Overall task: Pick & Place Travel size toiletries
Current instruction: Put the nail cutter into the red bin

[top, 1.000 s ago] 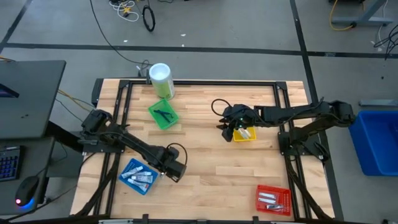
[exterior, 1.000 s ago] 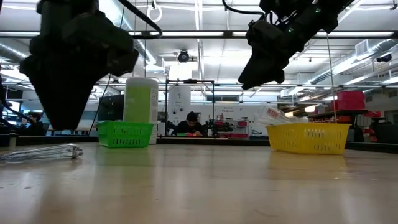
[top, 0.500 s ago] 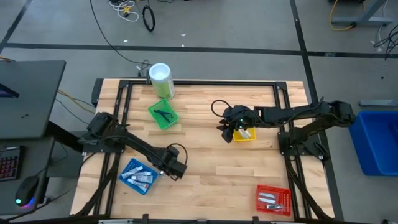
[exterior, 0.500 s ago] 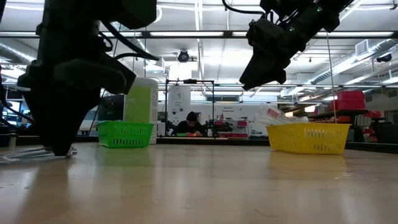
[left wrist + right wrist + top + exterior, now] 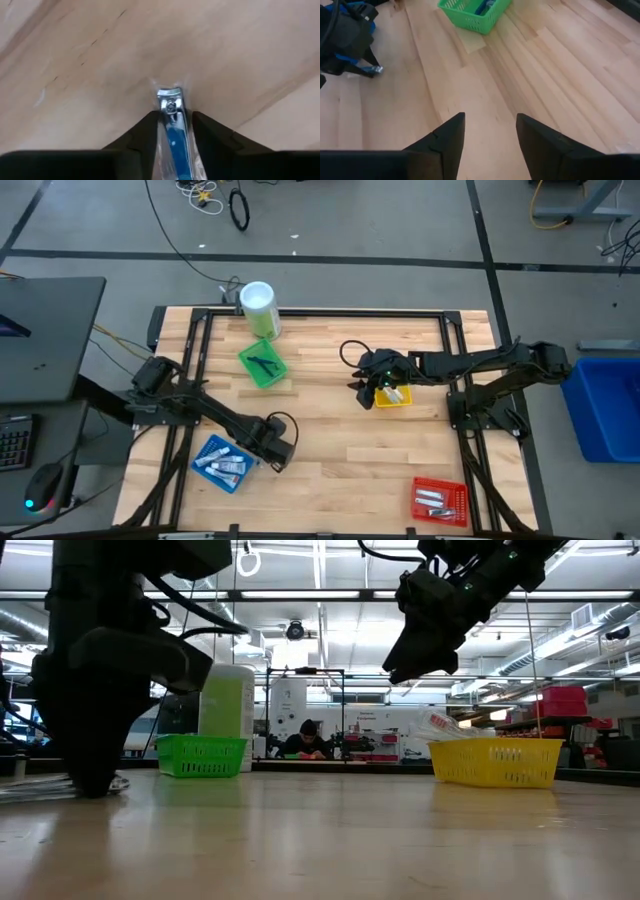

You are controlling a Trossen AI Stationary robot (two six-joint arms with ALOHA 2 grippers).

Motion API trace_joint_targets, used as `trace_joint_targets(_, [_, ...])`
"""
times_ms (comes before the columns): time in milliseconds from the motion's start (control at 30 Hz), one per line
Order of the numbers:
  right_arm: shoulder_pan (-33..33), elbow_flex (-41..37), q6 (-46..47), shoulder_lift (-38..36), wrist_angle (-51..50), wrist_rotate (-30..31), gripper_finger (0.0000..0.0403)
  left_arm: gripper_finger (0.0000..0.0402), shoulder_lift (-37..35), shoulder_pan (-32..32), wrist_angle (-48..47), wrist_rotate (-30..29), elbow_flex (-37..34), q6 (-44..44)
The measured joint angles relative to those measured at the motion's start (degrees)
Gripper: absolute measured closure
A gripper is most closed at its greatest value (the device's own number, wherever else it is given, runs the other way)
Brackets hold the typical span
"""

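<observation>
My left gripper [image 5: 272, 450] is down on the wooden table just right of the blue tray [image 5: 220, 461], shut on a blue and silver nail clipper in a clear wrapper [image 5: 173, 127]. The low view shows this gripper [image 5: 92, 782] at the table top, with the clear wrapper [image 5: 30, 787] sticking out beside it. My right gripper [image 5: 366, 392] hangs open in the air at the left edge of the yellow tray [image 5: 396, 396], touching nothing; its fingers [image 5: 445, 137] look down on bare wood. White tubes lie in the blue tray. My left gripper pinches the wrapped nail clipper between its two fingers [image 5: 150, 131], which come from above, pointing down, and lie along its length. The clipper's silver head [image 5: 170, 97] sticks out past the fingertips. It lies flat on the table.
A green tray [image 5: 263, 365] with thin black pieces sits at the far left, and a tall green canister with a white lid [image 5: 258, 305] stands behind it. A red tray [image 5: 440, 500] with silvery items is at the near right corner. Bare wood lies between the arms.
My left gripper has come down from above the table onto the clear-wrapped clipper and shifted a little toward the table's left edge. The wrapper, plainly visible a second ago, is now partly behind the gripper.
</observation>
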Motion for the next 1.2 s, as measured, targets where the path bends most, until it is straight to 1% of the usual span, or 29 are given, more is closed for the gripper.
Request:
trace_joint_targets(67, [-0.02, 0.00, -0.02, 0.00, 0.34, 0.00, 0.0212, 0.0292, -0.94, 0.15, 0.64, -1.91, -0.26, 1.33])
trace_joint_targets(167, [0.00, 0.00, -1.64, 0.00, 0.91, -0.04, 0.0205, 0.0328, -2.89, 0.57, 0.97, -6.46, -0.20, 3.04])
trace_joint_targets(267, [0.23, 0.00, -2.41, 0.00, 1.54, -0.01, 0.0198, 0.0350, -4.73, 0.80, 0.91, -8.52, -0.20, 4.22])
trace_joint_targets(400, [0.23, 0.00, -2.55, 0.00, 3.39, -0.06, 0.0192, 0.0347, -8.47, 1.75, 1.25, -9.63, -0.17, 5.85])
trace_joint_targets(533, [0.23, 0.00, -2.55, 0.00, 4.56, -0.04, 0.0190, 0.0332, -12.46, 2.66, 3.67, -12.80, -0.07, 9.12])
trace_joint_targets(667, [0.23, 0.00, -3.04, -0.02, 4.83, -0.50, 0.0193, 0.0340, -13.99, 3.74, 7.57, -13.51, -0.09, 14.20])
trace_joint_targets(733, [0.23, 0.00, -3.73, -0.02, 4.91, -2.79, 0.0198, 0.0344, -14.01, 4.38, 11.16, -13.51, -0.09, 18.02])
trace_joint_targets(800, [0.55, -0.23, -4.46, -0.02, 5.65, -6.57, 0.0202, 0.0344, -13.86, 5.09, 15.46, -13.57, -0.09, 22.08])
trace_joint_targets(900, [1.82, -2.32, -4.92, -0.02, 10.24, -12.27, 0.0206, 0.0339, -13.73, 6.33, 21.51, -14.51, -0.09, 26.86])
trace_joint_targets(1000, [4.05, -6.16, -5.79, -0.02, 19.40, -15.13, 0.0207, 0.0338, -14.13, 7.62, 27.29, -18.37, -0.09, 30.66])
trace_joint_targets(1067, [5.71, -9.04, -5.96, -0.02, 26.64, -15.41, 0.0203, 0.0340, -14.59, 8.31, 30.19, -22.56, -0.07, 33.00])
trace_joint_targets(1100, [6.46, -10.32, -5.96, -0.02, 30.06, -15.36, 0.0200, 0.0340, -14.90, 8.46, 31.39, -25.73, -0.07, 33.78])
trace_joint_targets(1167, [7.80, -12.74, -5.53, -0.02, 38.14, -13.72, 0.0190, 0.0340, -15.13, 8.63, 35.78, -32.62, -0.09, 36.87])
trace_joint_targets(1200, [8.27, -13.74, -5.29, -0.02, 41.88, -12.36, 0.0185, 0.0339, -15.13, 8.71, 38.64, -34.79, -0.07, 39.02])
